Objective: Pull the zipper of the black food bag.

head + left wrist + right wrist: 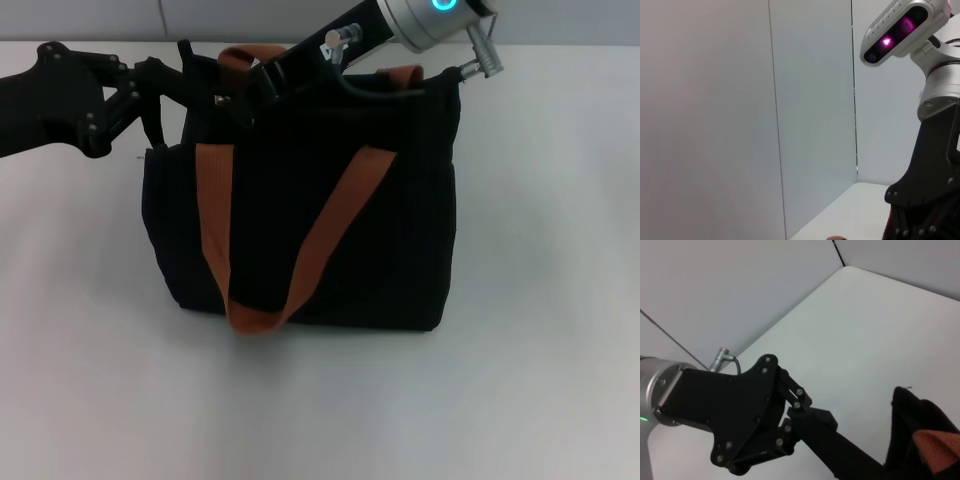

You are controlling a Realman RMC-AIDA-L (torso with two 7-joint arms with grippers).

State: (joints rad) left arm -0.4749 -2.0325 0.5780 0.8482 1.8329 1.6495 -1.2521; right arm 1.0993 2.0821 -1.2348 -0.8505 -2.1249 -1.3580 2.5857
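The black food bag (pixel 300 220) stands upright in the middle of the white table in the head view, one orange-brown strap (pixel 335 215) hanging in a loop down its front, the other at the back of its top. My left gripper (pixel 195 88) reaches in from the left and is shut on the fabric of the bag's top left corner. The right wrist view shows it (pixel 860 462) meeting that corner (pixel 910 430). My right gripper (pixel 250 90) comes down from the upper right onto the bag's top edge, close to the left gripper. The zipper is hidden behind the grippers and fabric.
The white table (pixel 540 350) spreads around the bag on all sides. Grey wall panels (pixel 740 100) stand behind the table. The right arm's silver wrist (pixel 940 85) fills one side of the left wrist view.
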